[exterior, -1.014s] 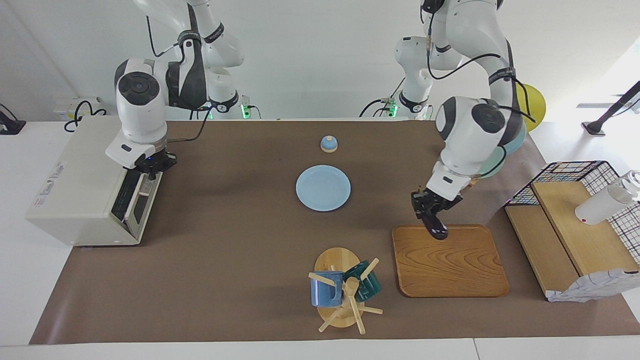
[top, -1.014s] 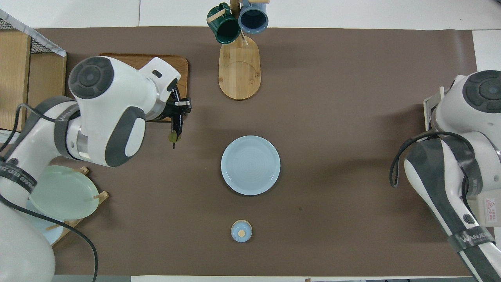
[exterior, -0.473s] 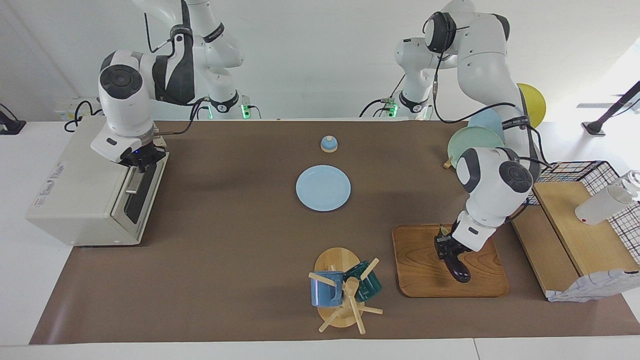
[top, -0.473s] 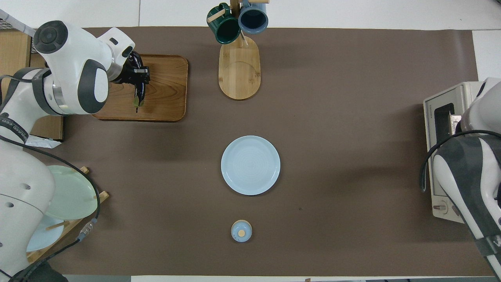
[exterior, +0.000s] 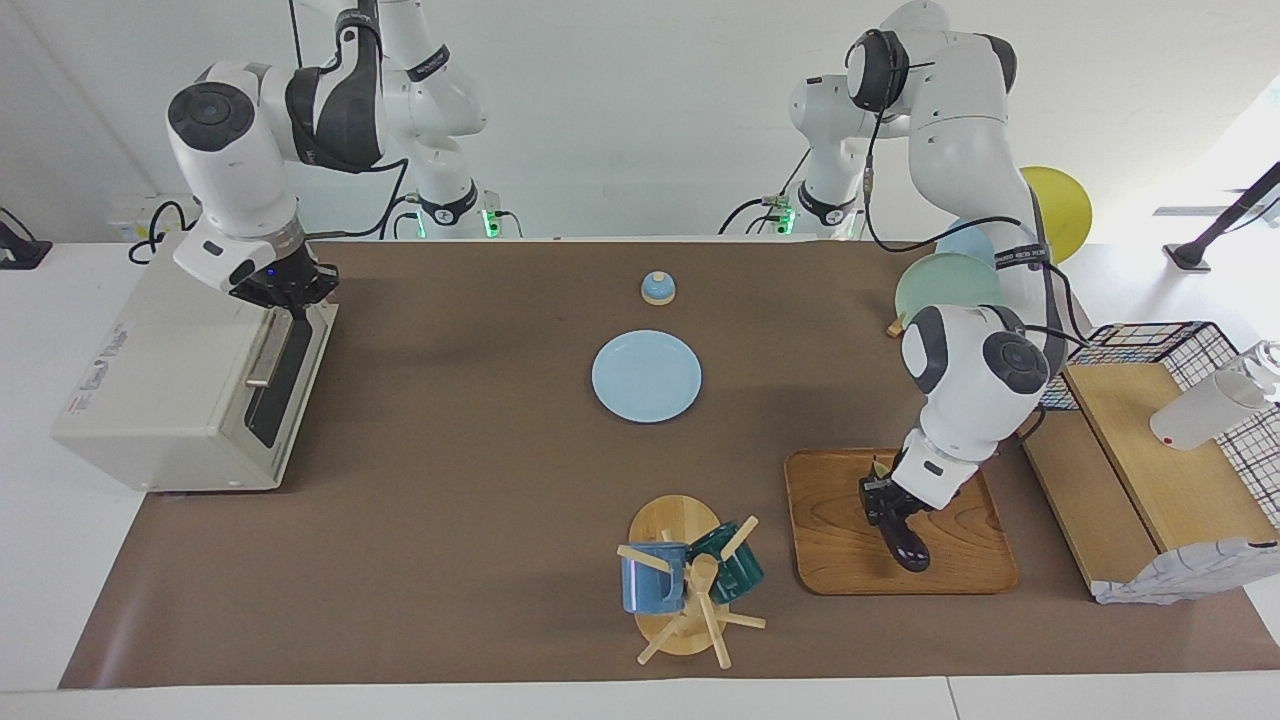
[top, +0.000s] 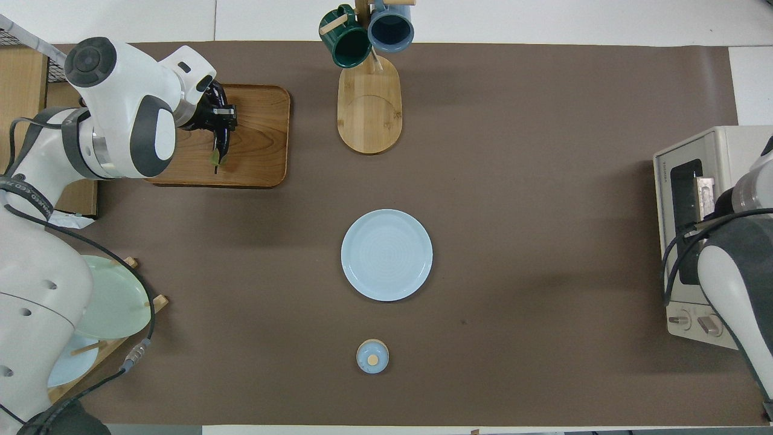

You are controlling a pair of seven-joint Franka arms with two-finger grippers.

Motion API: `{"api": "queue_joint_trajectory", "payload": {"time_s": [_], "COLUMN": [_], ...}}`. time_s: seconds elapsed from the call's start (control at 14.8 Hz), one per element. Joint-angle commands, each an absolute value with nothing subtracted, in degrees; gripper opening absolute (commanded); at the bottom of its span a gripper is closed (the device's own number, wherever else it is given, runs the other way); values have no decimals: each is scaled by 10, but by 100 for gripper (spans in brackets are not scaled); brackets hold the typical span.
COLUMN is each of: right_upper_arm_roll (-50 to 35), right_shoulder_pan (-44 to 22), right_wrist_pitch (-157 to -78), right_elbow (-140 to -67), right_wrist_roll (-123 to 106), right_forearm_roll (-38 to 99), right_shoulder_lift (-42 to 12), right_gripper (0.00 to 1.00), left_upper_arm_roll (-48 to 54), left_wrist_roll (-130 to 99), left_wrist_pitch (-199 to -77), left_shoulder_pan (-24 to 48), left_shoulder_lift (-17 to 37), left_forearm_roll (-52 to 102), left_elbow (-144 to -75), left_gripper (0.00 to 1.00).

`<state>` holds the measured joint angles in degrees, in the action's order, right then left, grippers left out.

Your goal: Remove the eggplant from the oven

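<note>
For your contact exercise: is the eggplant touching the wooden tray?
Cannot tell. In the facing view the eggplant, held by the left hand, overlaps the wooden tray, but neither view shows contact or a gap plainly.

You are looking at a bench (exterior: 30,500) with a smooth white top, most of it under a matt brown mat (exterior: 450,520) that looks like paper or thin felt (hard to say which). The tray (exterior: 950,560) is wood with a bold grain and a low satin sheen. On it the eggplant (exterior: 905,545) is glossy, nearly black. The mug stand (top: 369,115) is pale bamboo-like wood, and both mugs (exterior: 652,578) look like glazed ceramic. The plate (exterior: 646,376) is smooth light blue with a soft shine. The oven (exterior: 150,380) has a matt cream casing, a dark glass door and a brushed metal handle.
</note>
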<state>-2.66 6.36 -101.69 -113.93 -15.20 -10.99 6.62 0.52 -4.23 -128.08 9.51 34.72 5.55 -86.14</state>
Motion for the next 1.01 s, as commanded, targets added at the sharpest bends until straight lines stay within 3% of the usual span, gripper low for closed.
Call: {"api": "queue_joint_trajectory", "payload": {"time_s": [0.0, 0.07, 0.14, 0.34, 0.41, 0.47, 0.54, 0.74, 0.95], "right_upper_arm_roll": [-29, -29, -29, -29, -35, -37, -37, 24, 34], "right_shoulder_pan": [73, 72, 73, 66, 64, 59, 51, -9, -15], "right_wrist_pitch": [-969, -954, -944, -949, -941, -937, -926, -904, -896], "right_elbow": [-1087, -1064, -1050, -1040, -1035, -1022, -999, -952, -945], "right_wrist_roll": [-168, -164, -159, -119, -85, -70, -69, -67, -67], "right_forearm_roll": [-67, -55, -51, -44, -41, -41, -39, -36, -33], "right_shoulder_lift": [58, 48, 43, 39, 39, 32, 19, -9, -11], "right_gripper": [39, 74, 100, 100, 100, 100, 100, 100, 100], "left_upper_arm_roll": [2, 2, 2, 2, 2, 2, 2, 2, 2], "left_wrist_roll": [-28, -29, -29, -28, -28, -28, -28, -29, -29], "left_wrist_pitch": [-1289, -1284, -1281, -1288, -1287, -1285, -1284, -1278, -1246], "left_shoulder_pan": [97, 97, 98, 98, 98, 98, 98, 96, 93], "left_shoulder_lift": [334, 333, 330, 323, 323, 323, 323, 322, 303], "left_forearm_roll": [50, 50, 51, 51, 50, 50, 50, 51, 52], "left_elbow": [-885, -886, -889, -910, -910, -910, -908, -902, -888], "left_gripper": [0, 0, 0, 0, 9, 46, 99, 100, 100]}}
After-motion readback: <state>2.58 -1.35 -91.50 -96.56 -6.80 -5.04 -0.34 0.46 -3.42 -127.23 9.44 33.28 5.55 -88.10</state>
